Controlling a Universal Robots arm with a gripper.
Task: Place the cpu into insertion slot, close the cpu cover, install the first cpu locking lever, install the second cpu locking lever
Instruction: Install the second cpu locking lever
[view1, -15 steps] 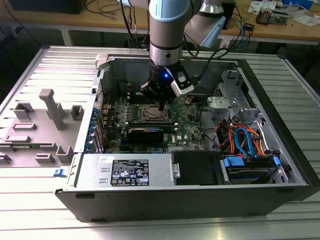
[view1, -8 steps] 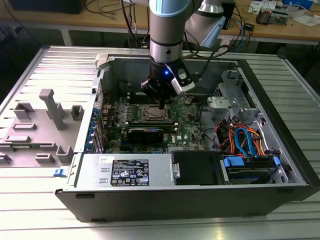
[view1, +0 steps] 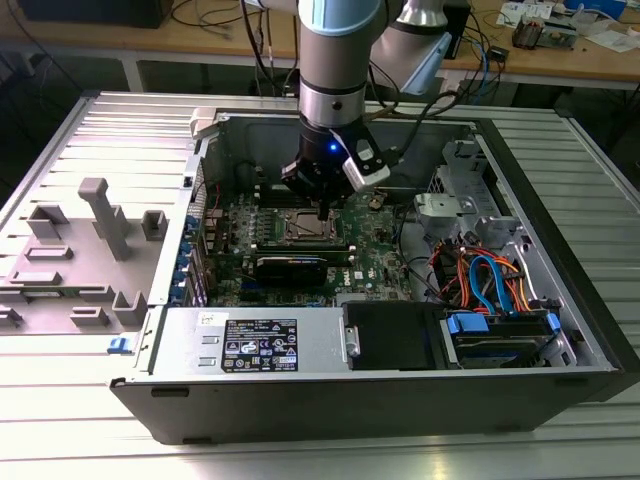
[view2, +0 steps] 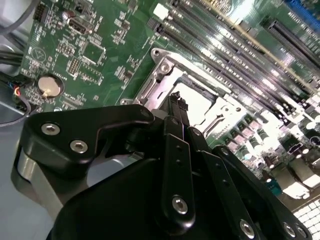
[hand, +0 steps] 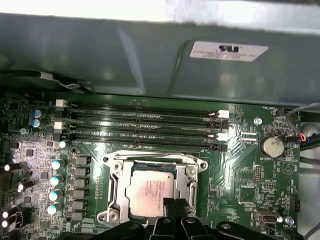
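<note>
The cpu (hand: 150, 192), a pale silver square chip, lies flat in the insertion slot (view1: 305, 229) on the green board. The cpu cover (hand: 119, 191), a silvery windowed frame, is folded down around the chip. A thin metal lever rod (hand: 150, 156) runs along the slot's edge nearest the memory slots. My gripper (hand: 173, 202) hangs just over the slot's rim beside the chip, its black fingers pressed together and shut. In the second wrist view the gripper (view2: 176, 100) tips stand at the edge of the cpu (view2: 197, 102). The exterior view has the gripper (view1: 322, 208) directly above the slot.
Long black memory slots (hand: 145, 125) lie beside the socket, a coin battery (hand: 273, 146) off to one side. A black expansion card (view1: 290, 268), the power supply (view1: 255, 345) and drive cables (view1: 485, 280) fill the open case. A grey fixture (view1: 95, 230) stands at the exterior view's left.
</note>
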